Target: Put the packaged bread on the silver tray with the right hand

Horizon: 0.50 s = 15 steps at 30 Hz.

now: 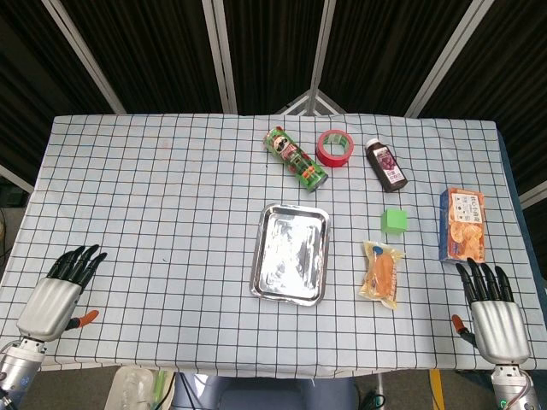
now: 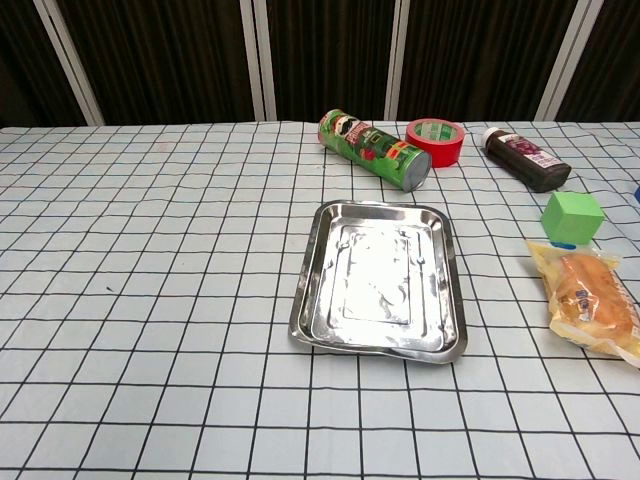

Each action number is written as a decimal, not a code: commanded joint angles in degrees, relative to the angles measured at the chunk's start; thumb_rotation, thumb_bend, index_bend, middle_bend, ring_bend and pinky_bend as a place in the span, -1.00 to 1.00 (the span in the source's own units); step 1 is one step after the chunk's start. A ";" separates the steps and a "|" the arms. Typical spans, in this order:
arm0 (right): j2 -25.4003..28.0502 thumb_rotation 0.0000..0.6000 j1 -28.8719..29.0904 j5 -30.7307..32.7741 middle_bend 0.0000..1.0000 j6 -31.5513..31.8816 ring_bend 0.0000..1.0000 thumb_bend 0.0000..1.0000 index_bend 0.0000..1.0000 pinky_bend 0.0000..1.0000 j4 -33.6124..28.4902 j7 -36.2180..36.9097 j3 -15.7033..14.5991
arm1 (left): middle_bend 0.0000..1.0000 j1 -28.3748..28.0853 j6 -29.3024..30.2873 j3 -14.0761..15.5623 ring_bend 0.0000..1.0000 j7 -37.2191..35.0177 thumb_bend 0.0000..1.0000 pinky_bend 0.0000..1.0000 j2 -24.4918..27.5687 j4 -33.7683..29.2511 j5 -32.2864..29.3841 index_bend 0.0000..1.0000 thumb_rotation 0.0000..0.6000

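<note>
The packaged bread (image 1: 381, 273) is an orange loaf in clear wrap, lying flat on the checked cloth just right of the silver tray (image 1: 291, 254); in the chest view the bread (image 2: 592, 300) sits at the right edge and the tray (image 2: 380, 280) in the middle. The tray holds nothing. My right hand (image 1: 493, 309) rests at the table's near right corner, fingers extended and apart, well right of the bread and holding nothing. At the near left edge my left hand (image 1: 60, 290) lies with fingers spread, also holding nothing. Neither hand shows in the chest view.
A green cube (image 1: 394, 221) sits just behind the bread. Farther back lie a green snack can (image 1: 295, 158), a red tape roll (image 1: 335, 149) and a dark bottle (image 1: 386, 165). An orange-and-blue box (image 1: 461, 224) lies ahead of my right hand.
</note>
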 commanded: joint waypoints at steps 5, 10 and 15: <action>-0.81 1.00 1.03 -2.81 -1.00 -1.06 -1.00 -0.37 -1.00 -0.95 0.78 1.70 -1.10 | -1.00 0.10 0.31 0.00 -1.00 -0.14 -0.84 -0.82 0.04 -0.16 0.26 -1.00 1.00; -2.83 1.00 4.33 -5.95 -1.00 -5.70 -1.00 -0.36 -1.00 -0.95 3.22 6.45 -2.36 | -1.00 -0.18 -0.32 -0.22 -1.00 0.16 -0.84 -0.82 -0.15 -0.09 -0.25 -1.00 1.00; -6.01 1.00 8.44 -3.99 -1.00 -12.85 -1.00 -0.36 -1.00 -0.95 4.03 6.71 -1.26 | -1.00 -0.42 -0.82 -0.62 -1.00 -0.24 -0.84 -0.82 -0.06 0.07 -1.12 -1.00 1.00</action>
